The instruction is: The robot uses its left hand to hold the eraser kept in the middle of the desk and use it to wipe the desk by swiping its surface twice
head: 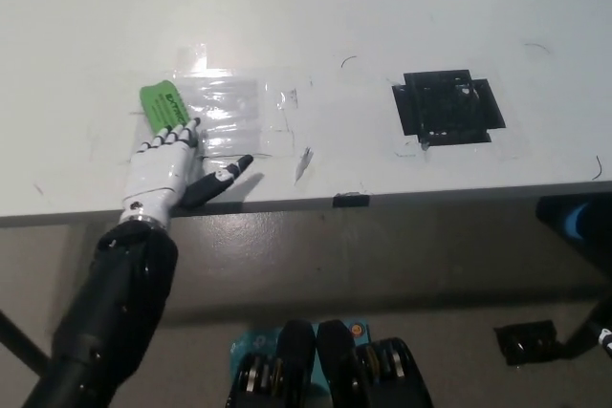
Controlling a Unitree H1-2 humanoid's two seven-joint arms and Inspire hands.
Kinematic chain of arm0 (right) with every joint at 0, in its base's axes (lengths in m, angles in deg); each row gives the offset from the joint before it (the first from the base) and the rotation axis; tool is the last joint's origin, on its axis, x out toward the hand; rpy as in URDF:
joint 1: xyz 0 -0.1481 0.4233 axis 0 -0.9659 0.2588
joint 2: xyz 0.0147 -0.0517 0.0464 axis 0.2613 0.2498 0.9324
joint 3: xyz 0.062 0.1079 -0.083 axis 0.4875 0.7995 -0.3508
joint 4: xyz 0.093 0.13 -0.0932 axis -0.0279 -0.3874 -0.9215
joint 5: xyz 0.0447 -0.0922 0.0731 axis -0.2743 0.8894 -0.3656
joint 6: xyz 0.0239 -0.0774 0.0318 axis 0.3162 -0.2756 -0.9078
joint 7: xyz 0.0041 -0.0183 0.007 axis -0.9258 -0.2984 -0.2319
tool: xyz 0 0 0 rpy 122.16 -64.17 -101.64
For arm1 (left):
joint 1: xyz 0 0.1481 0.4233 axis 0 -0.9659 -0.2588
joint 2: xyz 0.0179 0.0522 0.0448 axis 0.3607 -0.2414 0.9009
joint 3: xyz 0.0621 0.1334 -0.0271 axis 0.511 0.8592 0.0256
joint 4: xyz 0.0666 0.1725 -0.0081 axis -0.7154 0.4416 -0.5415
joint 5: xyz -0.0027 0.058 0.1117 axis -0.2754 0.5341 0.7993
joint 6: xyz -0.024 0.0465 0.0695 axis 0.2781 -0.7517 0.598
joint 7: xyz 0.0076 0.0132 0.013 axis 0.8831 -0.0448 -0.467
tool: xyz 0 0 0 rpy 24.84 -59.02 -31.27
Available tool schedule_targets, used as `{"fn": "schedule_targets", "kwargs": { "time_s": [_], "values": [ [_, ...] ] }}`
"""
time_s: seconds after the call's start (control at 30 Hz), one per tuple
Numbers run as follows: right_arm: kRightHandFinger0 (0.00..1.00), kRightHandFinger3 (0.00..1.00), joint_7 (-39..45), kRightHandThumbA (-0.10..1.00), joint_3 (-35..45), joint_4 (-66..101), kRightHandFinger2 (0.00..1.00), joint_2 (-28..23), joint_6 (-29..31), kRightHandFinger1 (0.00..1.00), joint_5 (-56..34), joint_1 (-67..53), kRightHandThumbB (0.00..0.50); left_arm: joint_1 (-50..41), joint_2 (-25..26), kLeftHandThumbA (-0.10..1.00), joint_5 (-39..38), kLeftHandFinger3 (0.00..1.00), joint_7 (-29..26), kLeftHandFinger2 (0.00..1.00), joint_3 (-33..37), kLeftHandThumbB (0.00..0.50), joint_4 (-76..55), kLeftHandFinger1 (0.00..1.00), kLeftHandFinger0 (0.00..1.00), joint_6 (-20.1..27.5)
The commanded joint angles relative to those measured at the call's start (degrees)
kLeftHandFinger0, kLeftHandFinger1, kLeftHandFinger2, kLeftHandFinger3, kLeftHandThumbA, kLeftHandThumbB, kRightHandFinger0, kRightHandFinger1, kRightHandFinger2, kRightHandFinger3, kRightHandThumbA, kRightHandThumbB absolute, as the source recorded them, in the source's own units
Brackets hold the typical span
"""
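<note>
Head view: the flat green rectangular eraser (163,102) lies on the white surface (382,7) at the left, at the left edge of a patch of clear glossy tape (234,112). The white left hand (170,164) lies palm-down on the surface just on the near side of the eraser. Its fingertips (175,135) reach the eraser's near edge and seem to press on it, while the thumb juts out to the right, toward the clear tape. The fingers are stretched flat and close together, not curled round anything, so the eraser is pinned under the tips at most, not gripped. The eraser therefore lies straight ahead of the hand, away from the robot, its long axis running away from the robot and leaning slightly left, roughly in line with the fingers. A black square taped patch (448,104) sits well apart to the right. The black right hand does not show here; only the left is within reach of the eraser.
</note>
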Motion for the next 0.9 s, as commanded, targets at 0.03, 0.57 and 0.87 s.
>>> {"fn": "schedule_targets", "kwargs": {
  "time_s": [0.03,0.57,0.87],
  "values": [
    [1.0,1.0,-1.0,1.0,0.5,2.7,1.0,-1.2,1.6,1.0,0.3,1.2,0.152,-5.6,-4.5,1.0,-5.8,1.0,12.4,1.0,3.1,0.456,4.2,1.0,1.0,-4.1],
    [1.0,1.0,-0.4,1.0,-0.5,3.6,1.0,-2.8,0.7,1.0,1.0,3.9,0.086,2.3,-11.6,1.0,3.4,1.0,14.2,1.0,19.2,0.5,16.8,1.0,1.0,-0.7],
    [1.0,1.0,-0.5,1.0,-1.4,4.2,1.0,-3.1,-0.2,1.0,1.8,4.3,0.061,4.9,-16.7,1.0,8.3,1.0,15.4,1.0,28.3,0.5,21.0,1.0,1.0,0.8]
  ]
}}
